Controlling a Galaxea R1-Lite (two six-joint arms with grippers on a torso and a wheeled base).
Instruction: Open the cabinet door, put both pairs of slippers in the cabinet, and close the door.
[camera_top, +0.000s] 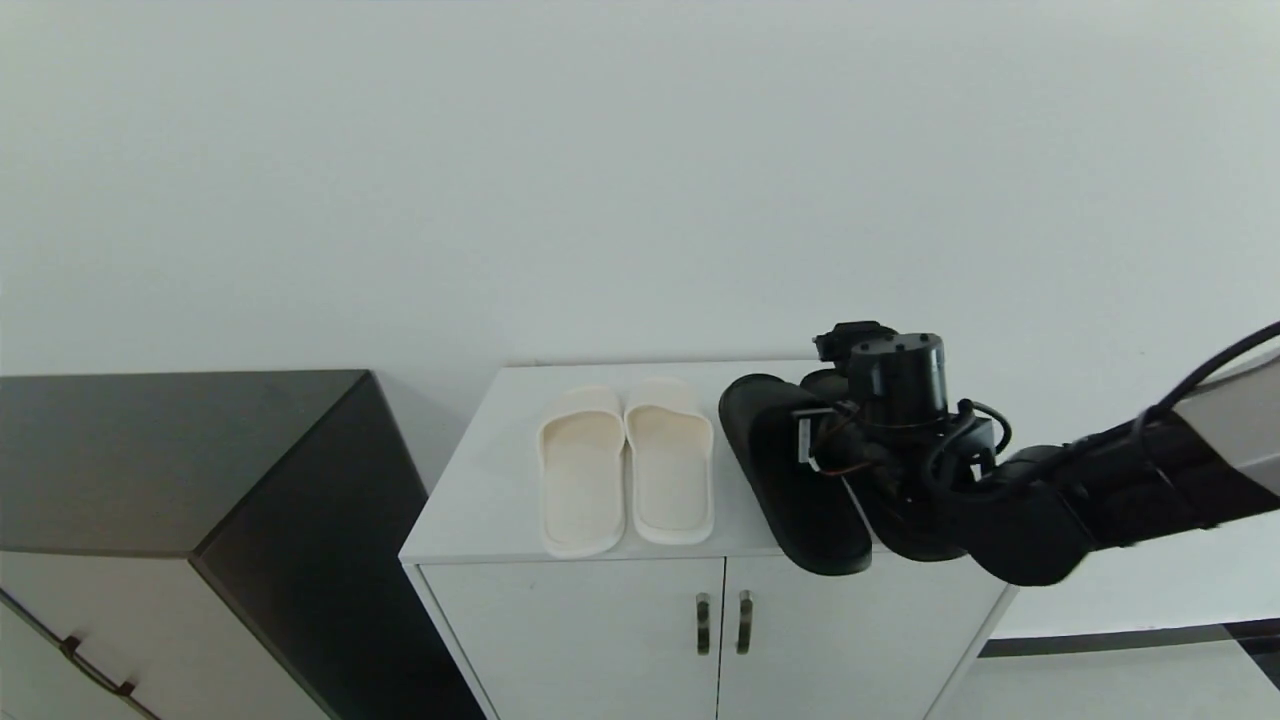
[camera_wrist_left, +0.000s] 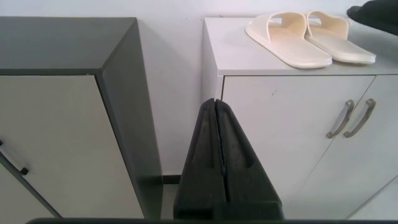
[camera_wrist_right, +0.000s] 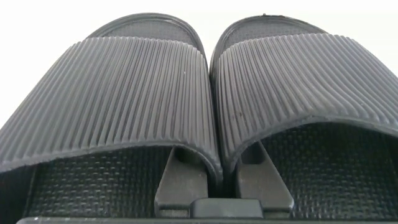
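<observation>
Clamping the black slippers (camera_top: 790, 510) atop the cabinet's (camera_top: 480, 500) right end is the right gripper (camera_wrist_right: 214, 177); the left gripper (camera_wrist_left: 216, 109) hangs pressed together, empty. The door handles (camera_top: 703, 622) lie nearer the right one.

Cabinet front free, top crowded
The 2 door handles (camera_top: 703, 622) are sitting unblocked at the middle of the white cabinet (camera_top: 560, 640); cream slippers (camera_top: 580, 470) and black slippers (camera_top: 790, 490) are taking up most of its top, the right arm (camera_top: 1100, 490) is hanging over the black pair, and a dark cabinet (camera_top: 180, 450) is walling the left side, leaving a narrow gap.
</observation>
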